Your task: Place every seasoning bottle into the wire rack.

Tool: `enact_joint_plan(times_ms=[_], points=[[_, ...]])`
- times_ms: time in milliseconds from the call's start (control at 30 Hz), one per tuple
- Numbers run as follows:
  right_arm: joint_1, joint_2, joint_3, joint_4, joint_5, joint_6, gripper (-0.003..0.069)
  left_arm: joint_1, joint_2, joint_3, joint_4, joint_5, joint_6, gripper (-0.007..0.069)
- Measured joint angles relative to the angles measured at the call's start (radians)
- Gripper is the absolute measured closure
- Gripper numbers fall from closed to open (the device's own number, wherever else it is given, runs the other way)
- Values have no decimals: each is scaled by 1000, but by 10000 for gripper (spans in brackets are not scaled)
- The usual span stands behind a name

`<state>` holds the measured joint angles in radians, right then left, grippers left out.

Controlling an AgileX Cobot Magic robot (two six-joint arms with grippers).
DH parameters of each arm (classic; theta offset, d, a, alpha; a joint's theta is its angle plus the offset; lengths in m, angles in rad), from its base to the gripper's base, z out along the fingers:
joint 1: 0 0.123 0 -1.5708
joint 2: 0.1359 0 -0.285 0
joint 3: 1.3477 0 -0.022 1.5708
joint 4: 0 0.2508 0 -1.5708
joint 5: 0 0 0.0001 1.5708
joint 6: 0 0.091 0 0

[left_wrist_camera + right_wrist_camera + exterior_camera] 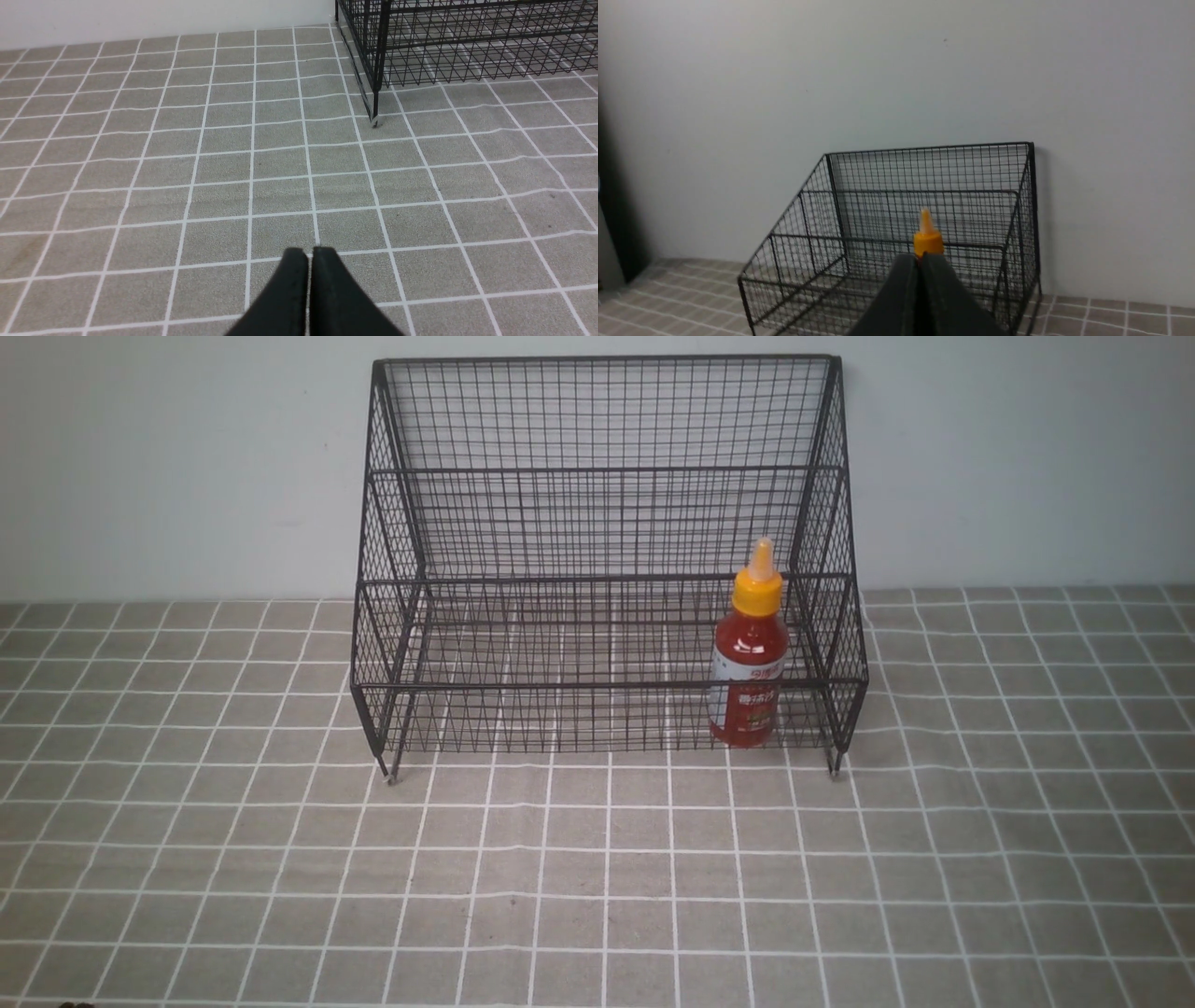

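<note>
The black wire rack (597, 471) stands against the wall at the back of the table. One red seasoning bottle (750, 663) with an orange-yellow nozzle cap stands upright inside the rack's lowest tier, at its right end. Neither gripper shows in the front view. In the left wrist view my left gripper (310, 252) is shut and empty over the cloth, short of the rack's front left foot (374, 122). In the right wrist view my right gripper (920, 255) is shut and empty. It faces the rack (878, 210) from a distance and hides the bottle's body; only the cap (927, 238) shows.
A grey tablecloth (597, 877) with a white grid covers the table. A pale wall (187, 457) rises right behind the rack. A dark upright edge (612, 210) shows at the side of the right wrist view.
</note>
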<state>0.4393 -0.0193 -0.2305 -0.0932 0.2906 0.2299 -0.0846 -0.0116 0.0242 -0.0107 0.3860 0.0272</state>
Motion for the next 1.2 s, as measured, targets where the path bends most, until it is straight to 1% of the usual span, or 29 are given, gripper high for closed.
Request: enact_joint_plan(times_ms=[133, 233, 400, 433, 467, 500, 633, 767, 867, 933, 1033, 1200], points=[[0, 0, 56, -54, -1, -25, 672, 0, 0, 0, 0, 0, 0, 631], [-20, 0, 93, -62, -3, -28, 672, 0, 0, 0, 0, 0, 0, 631], [-204, 0, 205, -52, -7, -29, 672, 0, 0, 0, 0, 0, 0, 631], [-212, 0, 205, -51, -7, -29, 672, 0, 0, 0, 0, 0, 0, 631], [-277, 0, 241, -33, 2, -30, 672, 0, 0, 0, 0, 0, 0, 631], [-313, 0, 254, -19, 12, -30, 672, 0, 0, 0, 0, 0, 0, 631], [-391, 1, 253, 20, 81, -33, 672, 0, 0, 0, 0, 0, 0, 631], [-419, 1, 252, 23, 91, -36, 672, 0, 0, 0, 0, 0, 0, 631], [-420, 1, 251, 24, 91, -45, 672, 0, 0, 0, 0, 0, 0, 631], [-420, 1, 251, 24, 91, -83, 672, 0, 0, 0, 0, 0, 0, 631], [-420, 1, 251, 30, 91, -106, 672, 0, 0, 0, 0, 0, 0, 631], [-420, 1, 251, 32, 91, -111, 672, 0, 0, 0, 0, 0, 0, 631]])
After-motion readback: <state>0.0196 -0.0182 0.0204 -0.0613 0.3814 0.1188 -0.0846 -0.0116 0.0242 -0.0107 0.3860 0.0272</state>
